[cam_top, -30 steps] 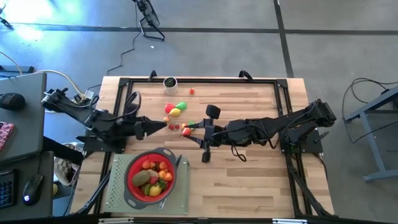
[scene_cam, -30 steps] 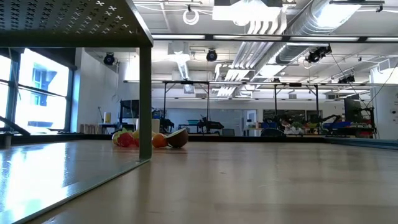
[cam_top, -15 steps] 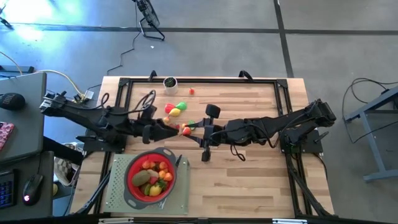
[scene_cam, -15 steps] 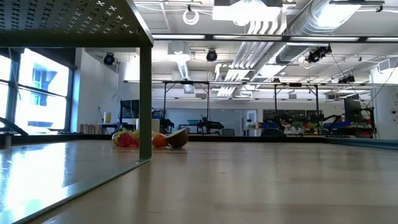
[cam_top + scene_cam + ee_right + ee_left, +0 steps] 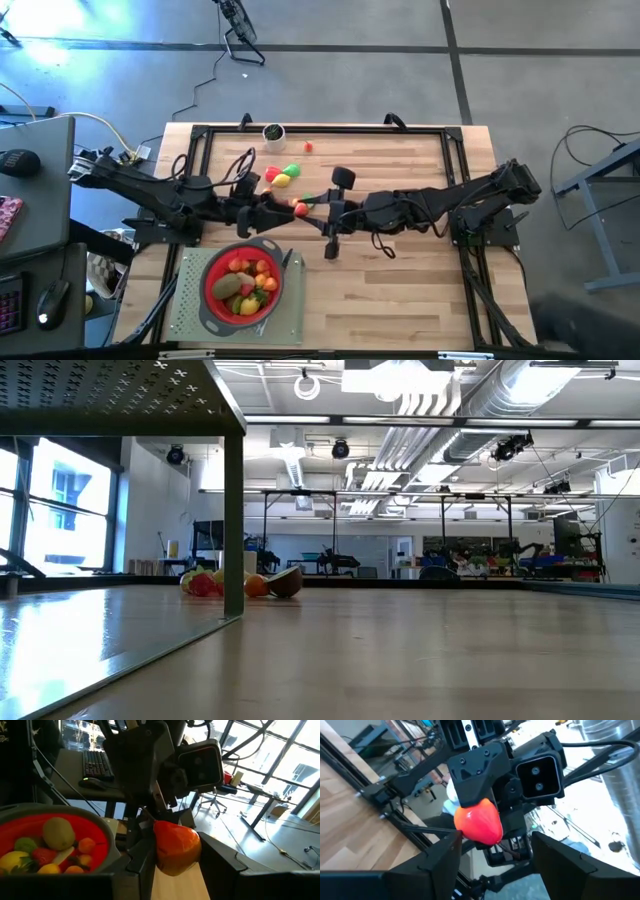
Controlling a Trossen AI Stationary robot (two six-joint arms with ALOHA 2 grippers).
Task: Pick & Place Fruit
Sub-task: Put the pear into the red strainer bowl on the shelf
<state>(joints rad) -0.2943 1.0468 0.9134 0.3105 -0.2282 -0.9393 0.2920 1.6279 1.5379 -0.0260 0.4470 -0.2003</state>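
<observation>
Both arms meet over the middle of the table (image 5: 400, 290), gripper to gripper. The right gripper (image 5: 308, 204) is clamped on a red-orange fruit (image 5: 300, 208); in the right wrist view that fruit (image 5: 175, 847) sits squarely between its two dark fingers (image 5: 142, 857), touching both. The left gripper (image 5: 272, 207) faces it from the other side with jaws spread wide: in the left wrist view its fingers (image 5: 432, 862) stand apart on either side of the fruit (image 5: 479, 822) and do not touch it.

Loose fruits (image 5: 283, 176), red, yellow and green, lie just behind the grippers, and a single red piece (image 5: 308, 147) lies nearer the far edge. More fruit (image 5: 246, 280) fills the red strainer (image 5: 213, 296) on the grey mat (image 5: 186, 300) at the near left. In the low view a small heap of fruit (image 5: 240, 583) is seen far across the tabletop.
</observation>
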